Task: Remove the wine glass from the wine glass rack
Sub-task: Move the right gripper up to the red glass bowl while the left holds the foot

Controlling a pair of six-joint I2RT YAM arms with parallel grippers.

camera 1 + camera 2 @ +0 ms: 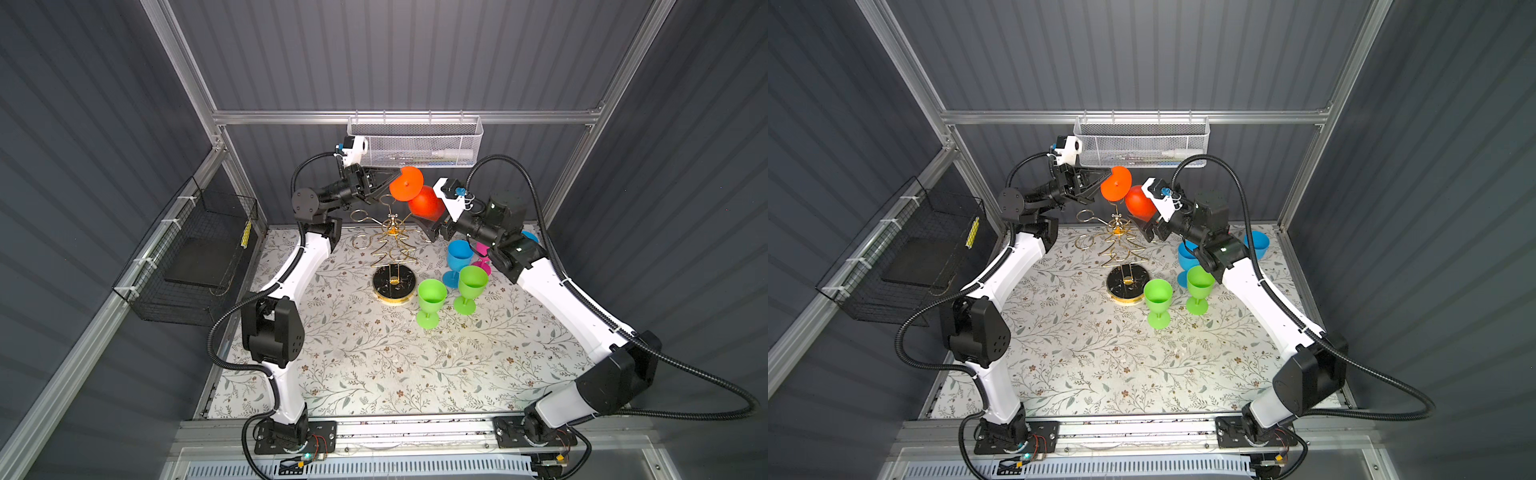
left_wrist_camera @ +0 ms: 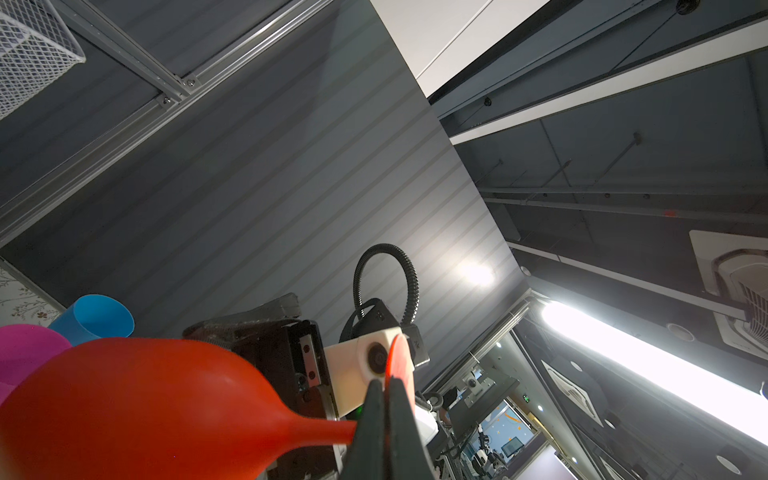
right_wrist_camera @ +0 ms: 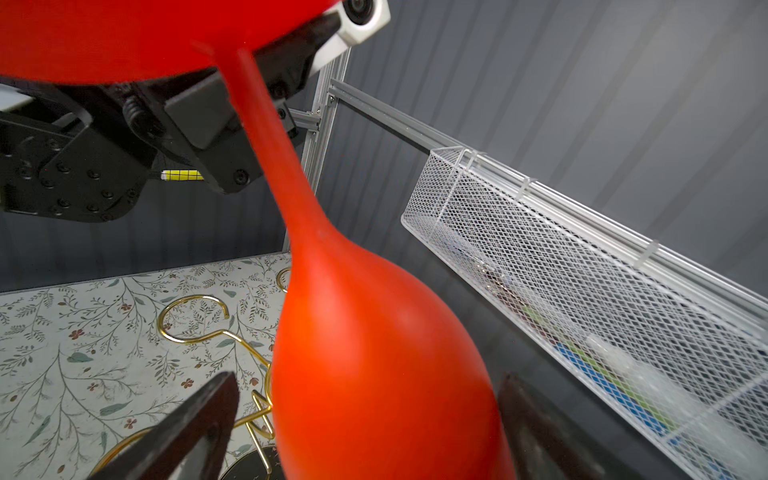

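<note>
The wine glass (image 1: 424,204) is an opaque red-orange piece with a flat round foot (image 1: 407,183), a slim stem (image 3: 266,124) and a full tulip-shaped bowl (image 3: 365,353), matte with a soft sheen. It hangs in the air near the back wall, above and just behind the top of the wine glass rack (image 1: 392,226). It is tipped over so the foot sits highest and the bowl slopes down toward the right arm; its mouth is hidden. In the right wrist view the stem stands clear of the gold rings (image 3: 199,296), which lie below it. The left claw (image 2: 386,419) is pinched tight on the rim of the foot, its 2 fingers edge-on with only the red disc between them. The right claw (image 3: 368,378) is spread wide on either side of the bowl and holds nothing. A gap shows between 1 finger (image 3: 195,419) and the bowl, while on the other side I cannot tell whether it touches. The rack stands upright on its round black base (image 1: 382,280) on the flowered bench (image 1: 374,353), with 2 green glasses (image 1: 432,296) upright just beside it.
</note>
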